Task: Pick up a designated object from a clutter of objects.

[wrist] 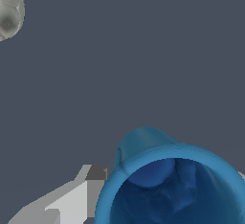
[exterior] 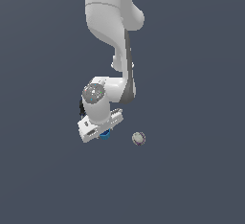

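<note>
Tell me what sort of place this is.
Most likely a bare simulated test scene, not a real room: a flat, featureless grey floor, a smooth rendered white arm, and only a blue cup, a whitish ball and a dark-handled tool lying about.

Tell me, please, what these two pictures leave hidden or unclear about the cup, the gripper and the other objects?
- Cup: exterior view, mostly hidden under the arm's hand; wrist view, cut off by the frame edge.
- Gripper: one finger and only a bit of the other show beside the cup in the wrist view, so whether it is open or shut on the cup cannot be told.
- Ball: wrist view, cut by the frame edge.
- Screwdriver: only part of its dark handle shows, left of the arm's hand, in the exterior view.
- Grey-blue piece: not visible in either view.
</note>
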`<state>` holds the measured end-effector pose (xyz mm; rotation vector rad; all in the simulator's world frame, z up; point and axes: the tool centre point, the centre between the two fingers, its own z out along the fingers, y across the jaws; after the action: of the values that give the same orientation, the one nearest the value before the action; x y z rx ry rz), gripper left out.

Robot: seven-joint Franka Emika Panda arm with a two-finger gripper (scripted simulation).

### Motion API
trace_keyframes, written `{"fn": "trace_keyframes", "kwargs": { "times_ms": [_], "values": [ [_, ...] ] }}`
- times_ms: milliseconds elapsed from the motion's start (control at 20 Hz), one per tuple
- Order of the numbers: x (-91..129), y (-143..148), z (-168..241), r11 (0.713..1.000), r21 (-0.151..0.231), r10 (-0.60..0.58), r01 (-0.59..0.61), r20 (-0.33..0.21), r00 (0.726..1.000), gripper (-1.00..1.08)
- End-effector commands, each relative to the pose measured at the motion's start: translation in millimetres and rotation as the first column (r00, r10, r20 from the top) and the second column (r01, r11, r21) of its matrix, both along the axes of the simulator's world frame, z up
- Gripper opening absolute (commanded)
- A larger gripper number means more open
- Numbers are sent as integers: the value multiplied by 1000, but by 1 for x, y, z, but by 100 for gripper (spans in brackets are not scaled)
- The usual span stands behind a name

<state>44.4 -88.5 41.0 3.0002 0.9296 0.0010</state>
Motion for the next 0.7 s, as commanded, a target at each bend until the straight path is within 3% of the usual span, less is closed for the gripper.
{"fn": "trace_keyframes", "kwargs": {
  "times_ms": [0, 650],
  "values": [
    [0, 1, -1, 1000, 0, 1, -1, -1, 1000, -100],
    [1, 20, 27, 1000, 0, 0, 0, 0, 1000, -100]
  ]
}}
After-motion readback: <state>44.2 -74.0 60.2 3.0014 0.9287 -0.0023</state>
